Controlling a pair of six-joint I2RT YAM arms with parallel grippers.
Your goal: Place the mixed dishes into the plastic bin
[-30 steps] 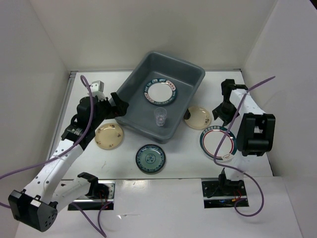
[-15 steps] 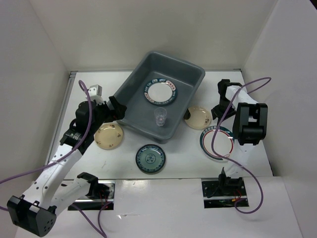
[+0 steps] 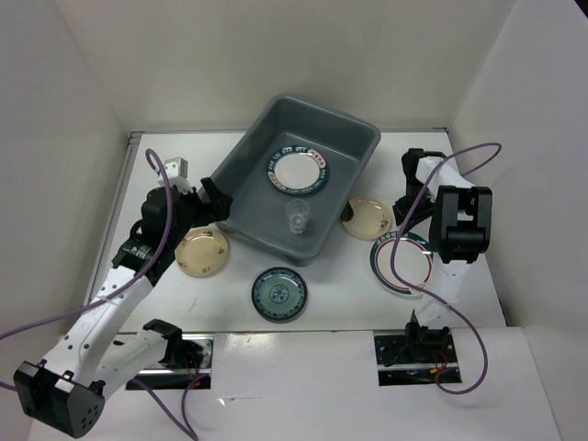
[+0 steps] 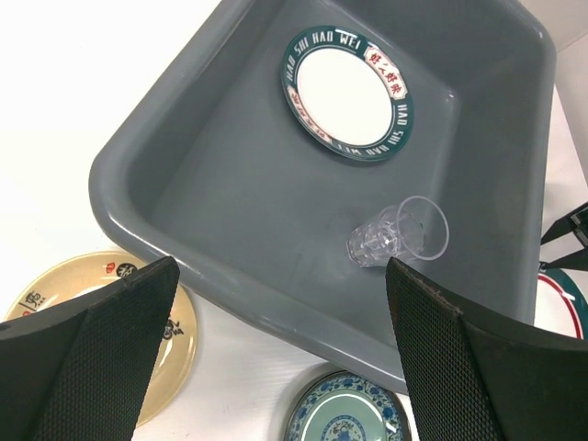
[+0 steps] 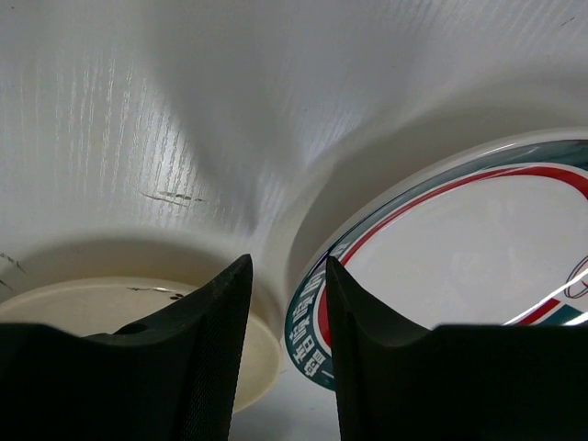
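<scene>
The right tool (image 5: 287,274) sits low over the white worktop (image 3: 349,296), in the slot between two dishes. The small round beige plate (image 5: 101,317) lies at its left finger, and the white round plate with the green-and-red banded rim (image 5: 459,243) lies at its right finger. Its jaws stand a narrow gap apart, and the banded rim's near edge runs up into that gap, close against the right finger. Nothing looks pinched yet.

That edge is probably the grasp point. The plate is round, so no axis matters, only straddling the rim squarely. The right arm is much the nearer one.

The large grey plastic bin (image 3: 241,167) lies to that tool's left, beyond the beige plate. The left tool (image 4: 280,266) hangs wide open and empty over the bin's near corner.
</scene>
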